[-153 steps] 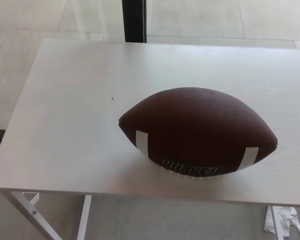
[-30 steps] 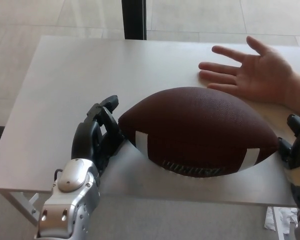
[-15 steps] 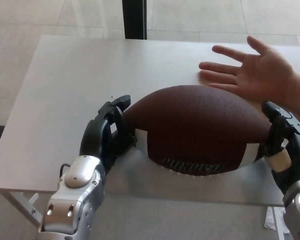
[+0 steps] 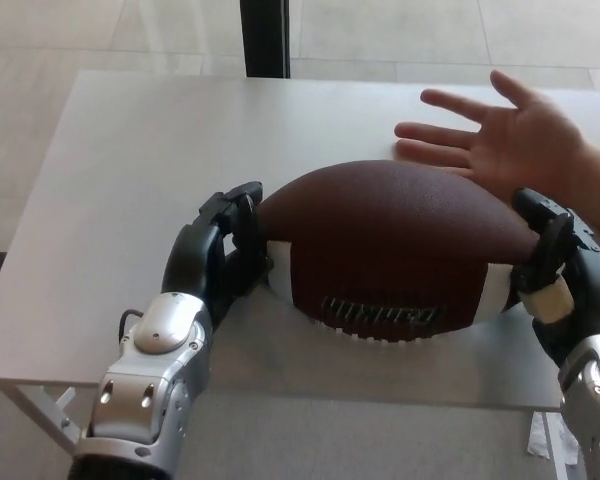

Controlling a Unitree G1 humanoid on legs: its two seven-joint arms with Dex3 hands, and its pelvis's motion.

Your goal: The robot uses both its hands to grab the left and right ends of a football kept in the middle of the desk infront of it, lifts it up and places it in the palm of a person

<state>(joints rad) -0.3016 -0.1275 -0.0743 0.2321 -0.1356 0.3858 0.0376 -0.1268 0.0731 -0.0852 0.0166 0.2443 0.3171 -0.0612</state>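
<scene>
Clamping football [image 4: 390, 250] endwise: my left hand [image 4: 215, 265] and right hand [image 4: 555, 270] press its tips. Risk: uneven squeeze lets it roll out onto the desk [image 4: 130, 190], short of the person's open palm [image 4: 525, 140].

Soft, even daylight fills the scene, brightest at twelve o'clock, where the pale tiled floor [image 4: 400, 30] looks washed out. The white matte surface [image 4: 130, 180] shows a mild sheen without hard glare. The brown pebbled oval football [image 4: 390, 250] casts a faint, diffuse shadow toward six o'clock. Overall focus is slightly soft, with low-resolution grain.
</scene>
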